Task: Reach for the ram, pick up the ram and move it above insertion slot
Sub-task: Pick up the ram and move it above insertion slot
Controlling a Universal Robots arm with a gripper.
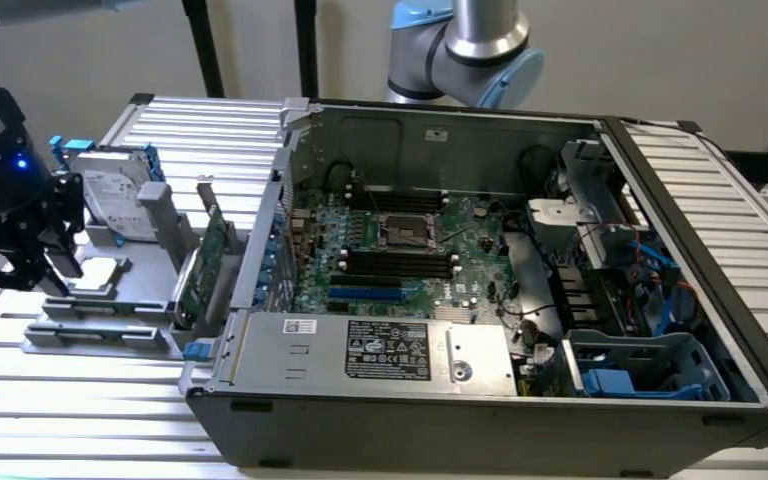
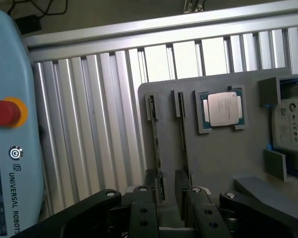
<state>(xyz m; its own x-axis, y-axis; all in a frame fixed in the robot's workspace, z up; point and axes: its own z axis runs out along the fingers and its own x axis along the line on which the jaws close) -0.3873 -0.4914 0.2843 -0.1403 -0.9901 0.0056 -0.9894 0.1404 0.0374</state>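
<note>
Poised over the ram, gripper spread apart.
Standing edge-up in the grey tray, just beside a second stick; could clip or grab both if closed off-centre.

two ram sticks, one processor, one hard drive

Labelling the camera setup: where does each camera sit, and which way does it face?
Exterior view: off the arm, looking down into the open computer case; the gripper shows at the exterior view's left.
Wrist view: on the wrist, looking down past the open gripper at the gray tray holding the ram.
Both show the gripper, tray and hard drive.
</note>
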